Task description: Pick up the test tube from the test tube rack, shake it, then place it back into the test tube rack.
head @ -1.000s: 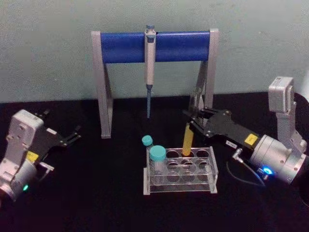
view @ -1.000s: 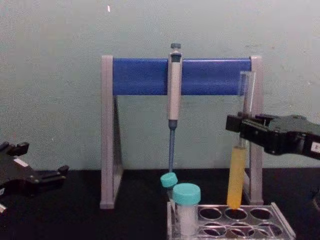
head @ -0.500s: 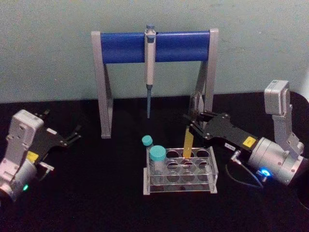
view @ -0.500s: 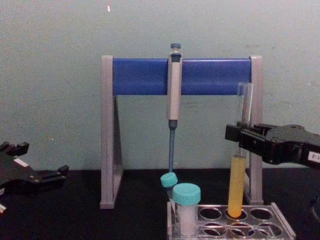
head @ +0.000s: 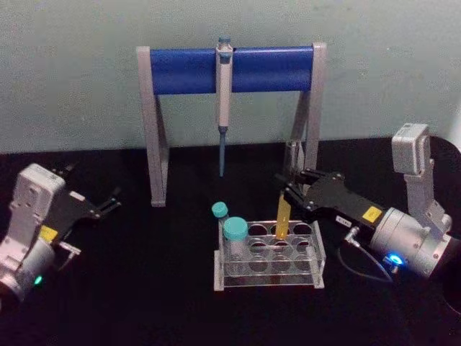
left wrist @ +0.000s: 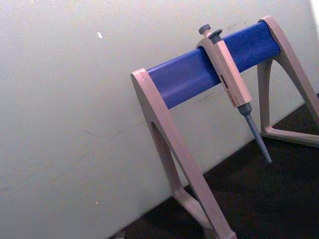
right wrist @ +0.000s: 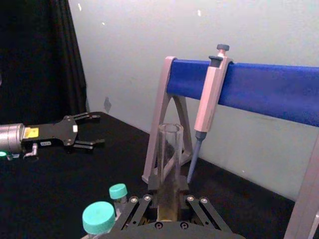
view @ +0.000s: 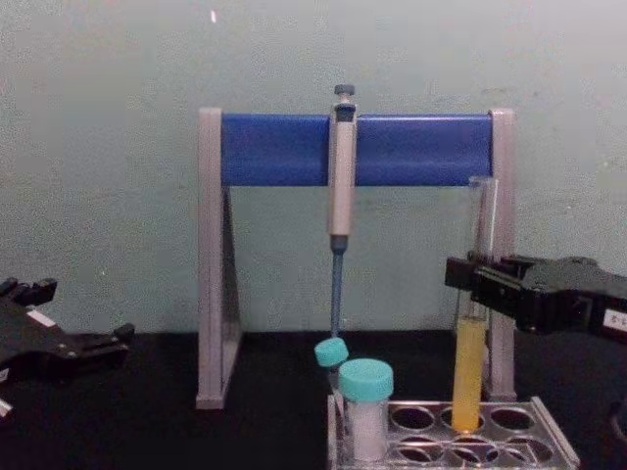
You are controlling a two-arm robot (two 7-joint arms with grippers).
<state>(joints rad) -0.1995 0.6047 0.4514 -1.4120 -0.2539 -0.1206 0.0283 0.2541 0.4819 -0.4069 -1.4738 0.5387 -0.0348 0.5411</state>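
Right pincer (view: 472,279) grips test tube (view: 468,372), tip at a back hole of test tube rack (view: 554,438); keep vertical, lower straight, release once seated. Left pincer (head: 108,202) open, idle.

We read no legible text, number or brand anywhere. Yellow sticker (head: 373,212) on body of right tool (head: 287,189): print too small for us to make out. White label (view: 615,316) on same tool: marks blurred. Left tool (right wrist: 96,129) carries second yellow sticker (right wrist: 31,132) and white strip (right wrist: 45,143): both unreadable to us.
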